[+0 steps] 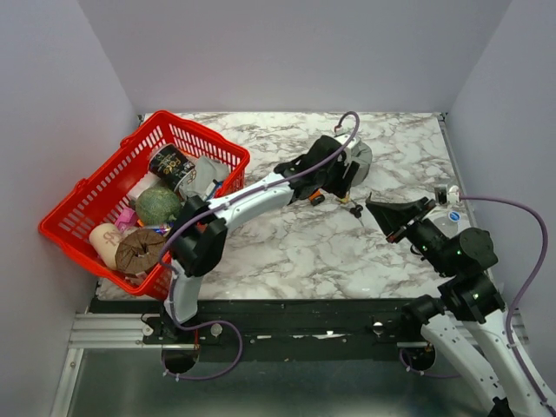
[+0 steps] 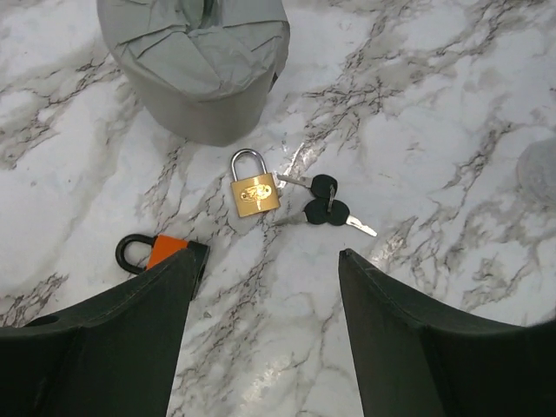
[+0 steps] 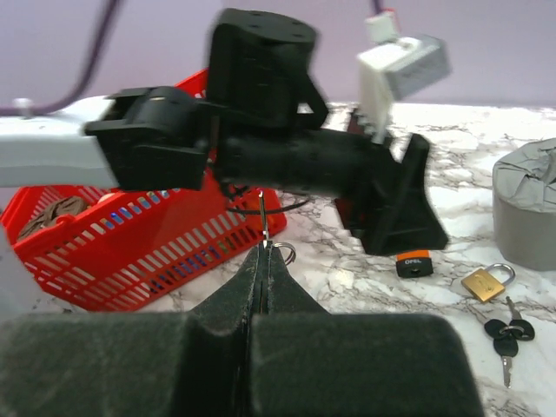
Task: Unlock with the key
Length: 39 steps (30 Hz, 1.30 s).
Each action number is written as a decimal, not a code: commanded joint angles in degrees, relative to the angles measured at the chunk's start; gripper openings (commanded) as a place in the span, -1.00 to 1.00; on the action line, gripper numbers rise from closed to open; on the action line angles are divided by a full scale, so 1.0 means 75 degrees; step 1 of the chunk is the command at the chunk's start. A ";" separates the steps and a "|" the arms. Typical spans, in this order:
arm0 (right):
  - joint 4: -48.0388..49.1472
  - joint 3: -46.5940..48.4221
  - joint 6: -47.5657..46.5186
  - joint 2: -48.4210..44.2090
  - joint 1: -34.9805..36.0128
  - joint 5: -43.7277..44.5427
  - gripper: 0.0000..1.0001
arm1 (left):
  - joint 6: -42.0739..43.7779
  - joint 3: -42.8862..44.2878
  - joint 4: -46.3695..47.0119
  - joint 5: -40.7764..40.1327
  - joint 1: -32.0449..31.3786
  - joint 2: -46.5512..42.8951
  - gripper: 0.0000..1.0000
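Nothing is unlocked yet: the brass padlock [image 2: 254, 193] and the orange padlock [image 2: 163, 250] lie on the table [image 2: 434, 104], shackles seemingly closed. The right hand [image 3: 263, 257] is pinched tight on what I take for the key [image 3: 262, 221] (only blade and ring show), raised well apart from the brass padlock. The left hand [image 2: 271, 252], spread wide and empty, hovers near the brass padlock. The spare keys [image 2: 326, 201] lie just beside it.

Lab test cell: plain walls [image 1: 287, 52] enclose a marble table [image 1: 295, 252].
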 commanded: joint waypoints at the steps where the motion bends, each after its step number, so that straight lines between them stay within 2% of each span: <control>1: -0.0185 -0.0160 0.0252 -0.0517 -0.0007 0.0180 -0.99 | 0.0729 0.1532 -0.0854 0.0060 -0.0053 0.1312 0.53; 7: -0.0208 -0.0195 0.0240 -0.0764 -0.0007 0.0274 -0.99 | 0.0836 0.2531 -0.1254 0.0048 -0.0077 0.2522 0.53; 19: -0.0161 -0.0300 0.0428 -0.0881 -0.0019 -0.0066 -0.99 | 0.0766 0.3691 -0.1359 -0.0198 -0.0124 0.3975 0.55; 29: -0.0185 -0.0324 0.0393 -0.0928 -0.0007 -0.0031 -0.99 | 0.0532 0.3880 -0.1500 -0.0912 -0.0124 0.4422 0.53; 32: -0.0184 -0.0336 0.0381 -0.0870 -0.0007 -0.0019 -0.99 | 0.0450 0.3810 -0.1477 -0.0972 -0.0112 0.4434 0.49; 36: -0.0185 -0.0324 0.0369 -0.0811 -0.0007 -0.0019 -0.99 | 0.0297 0.3775 -0.1524 -0.0937 -0.0112 0.4469 0.26; 39: -0.0173 -0.0324 0.0346 -0.0765 -0.0007 -0.0008 -0.99 | 0.0215 0.3669 -0.1524 -0.0831 -0.0112 0.4457 0.19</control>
